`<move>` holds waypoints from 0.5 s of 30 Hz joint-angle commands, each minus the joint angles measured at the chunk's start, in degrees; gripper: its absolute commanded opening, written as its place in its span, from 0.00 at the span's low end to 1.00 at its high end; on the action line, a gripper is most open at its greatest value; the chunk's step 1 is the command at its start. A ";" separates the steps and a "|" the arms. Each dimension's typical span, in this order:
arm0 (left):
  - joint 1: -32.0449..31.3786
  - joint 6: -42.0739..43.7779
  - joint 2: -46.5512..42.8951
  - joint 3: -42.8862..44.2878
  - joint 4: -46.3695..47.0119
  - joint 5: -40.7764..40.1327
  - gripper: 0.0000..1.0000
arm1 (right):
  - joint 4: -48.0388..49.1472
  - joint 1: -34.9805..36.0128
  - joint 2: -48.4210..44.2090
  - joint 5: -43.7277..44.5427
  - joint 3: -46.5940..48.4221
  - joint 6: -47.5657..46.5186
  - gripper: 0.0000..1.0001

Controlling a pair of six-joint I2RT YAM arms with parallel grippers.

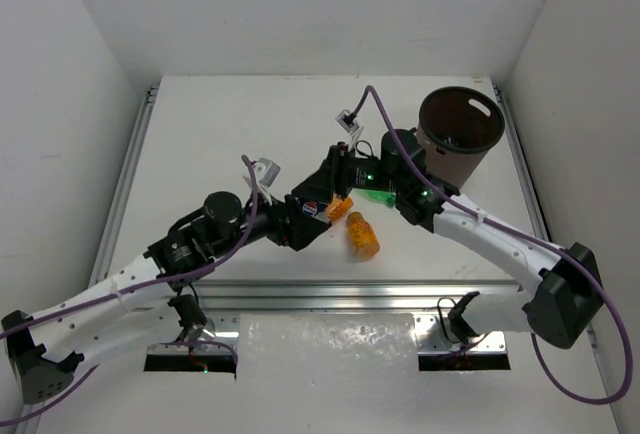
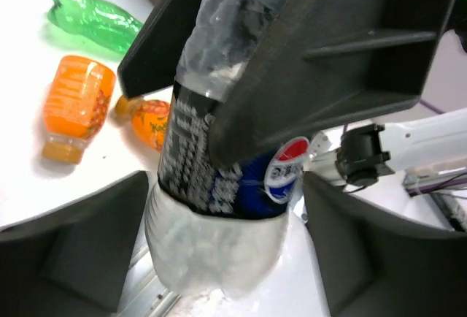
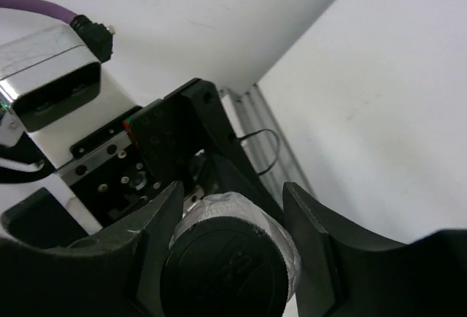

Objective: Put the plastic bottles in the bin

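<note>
A clear bottle (image 1: 316,208) with a dark cap and dark-and-blue label hangs between my two grippers above the table's middle. My right gripper (image 1: 335,182) is shut on its upper part; the right wrist view shows the cap (image 3: 226,262) between its fingertips (image 3: 233,207). My left gripper (image 1: 303,216) is open around the bottle's base (image 2: 219,251), with a small gap on one side (image 2: 226,185). Two orange bottles (image 1: 363,238) (image 1: 338,207) and a green bottle (image 1: 378,196) lie on the table just right of the grippers. The brown bin (image 1: 460,159) stands upright at the far right.
The right arm's forearm (image 1: 480,229) runs between the loose bottles and the bin. In the left wrist view the orange bottles (image 2: 76,105) (image 2: 149,121) and green bottle (image 2: 95,19) lie to the left. A metal rail (image 1: 330,299) borders the table's near edge.
</note>
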 commanded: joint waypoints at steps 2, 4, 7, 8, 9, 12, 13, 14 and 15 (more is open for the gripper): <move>-0.25 0.01 -0.58 0.98 4.02 1.01 0.90 | -14.59 -0.82 -4.74 14.01 6.04 -8.33 0.00; -0.25 -0.08 -1.11 0.89 4.37 1.97 0.93 | -20.06 -3.45 -5.45 22.41 9.82 -10.88 0.00; -0.25 -0.17 -2.43 0.89 4.38 3.47 0.94 | -29.56 -9.24 -6.60 34.55 15.01 -14.39 0.00; -0.25 -0.08 -2.61 0.89 3.77 3.30 0.94 | -33.33 -11.36 -6.34 36.08 18.07 -15.88 0.00; -0.25 0.09 -2.78 1.06 3.32 2.69 0.94 | -36.84 -14.77 -5.99 40.88 19.66 -17.03 0.00; -0.25 0.18 -2.70 1.68 1.48 0.41 0.94 | -41.35 -19.53 -2.92 51.35 26.69 -22.91 0.00; -0.25 0.18 -2.26 2.03 0.69 -2.21 0.94 | -43.19 -20.42 -1.86 57.22 28.36 -24.32 0.00; -0.16 -0.08 -1.74 2.73 -1.14 -3.54 0.94 | -43.64 -22.00 0.15 60.76 30.82 -27.12 0.00; -0.25 -0.17 -0.42 3.17 -2.12 -6.95 0.94 | -43.47 -22.89 1.13 64.27 31.62 -28.62 0.00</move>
